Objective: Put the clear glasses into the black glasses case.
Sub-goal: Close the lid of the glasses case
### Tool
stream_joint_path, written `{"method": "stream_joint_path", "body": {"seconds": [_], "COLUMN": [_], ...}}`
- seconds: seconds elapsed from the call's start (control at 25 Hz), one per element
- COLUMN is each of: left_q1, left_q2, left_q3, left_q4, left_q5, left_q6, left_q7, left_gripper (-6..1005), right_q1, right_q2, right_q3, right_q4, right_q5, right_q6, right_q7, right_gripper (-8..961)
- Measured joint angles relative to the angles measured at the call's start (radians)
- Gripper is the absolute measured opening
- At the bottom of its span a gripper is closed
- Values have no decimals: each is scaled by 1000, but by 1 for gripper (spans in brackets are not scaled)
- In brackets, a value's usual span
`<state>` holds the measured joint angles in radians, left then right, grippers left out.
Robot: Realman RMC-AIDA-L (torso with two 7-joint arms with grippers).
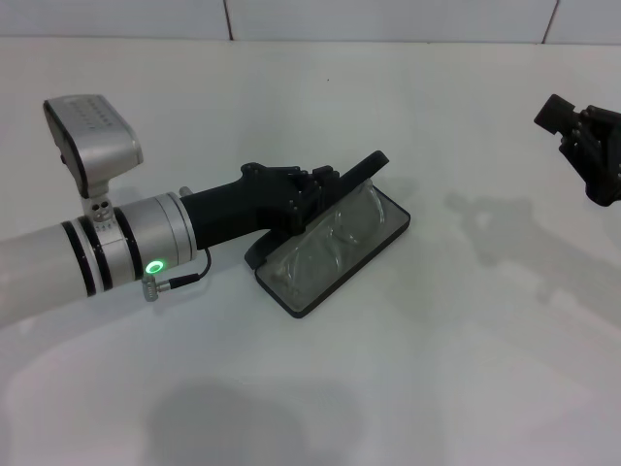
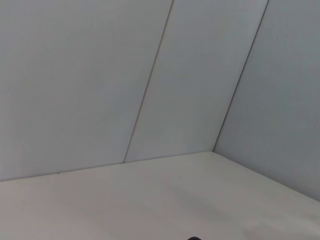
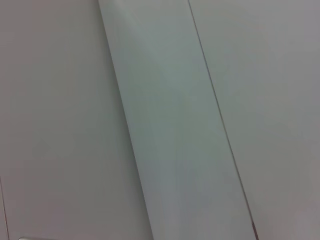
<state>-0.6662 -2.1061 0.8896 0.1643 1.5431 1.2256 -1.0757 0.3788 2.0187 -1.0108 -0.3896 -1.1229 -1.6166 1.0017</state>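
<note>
In the head view the black glasses case (image 1: pixel 393 221) lies open near the middle of the white table. The clear glasses (image 1: pixel 335 243) rest inside its lower half, lens across the length of the case. The hinged lid (image 1: pixel 370 167) stands partly raised along the far-left side. My left gripper (image 1: pixel 315 194) reaches in from the left and sits right at the lid, over the back edge of the case. My right gripper (image 1: pixel 574 136) hangs in the air at the far right, well away from the case. Neither wrist view shows the case or the glasses.
The white table (image 1: pixel 466 349) stretches around the case, with a pale panelled wall (image 1: pixel 388 17) at its back edge. Both wrist views show only wall panels (image 2: pixel 150 75) and bare table surface (image 2: pixel 150 200).
</note>
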Motion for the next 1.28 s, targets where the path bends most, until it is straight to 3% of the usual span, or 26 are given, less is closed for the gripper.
{"method": "stream_joint_path", "body": {"seconds": [0.36, 1.28], "left_q1": [10, 4], "left_q2": [5, 0], "left_q3": [-1, 51], "left_q4": [1, -28], "left_q5": [-69, -61], "left_q6": [10, -33], "left_q7": [0, 8], "left_gripper": [74, 78], "right_q1": [-2, 8], "right_q2": [0, 1], "right_q3": [0, -3], "right_q4": [0, 9], "right_q5": [0, -5], "right_q6": [0, 0], "right_q7": [0, 0], "right_gripper": [3, 5]}}
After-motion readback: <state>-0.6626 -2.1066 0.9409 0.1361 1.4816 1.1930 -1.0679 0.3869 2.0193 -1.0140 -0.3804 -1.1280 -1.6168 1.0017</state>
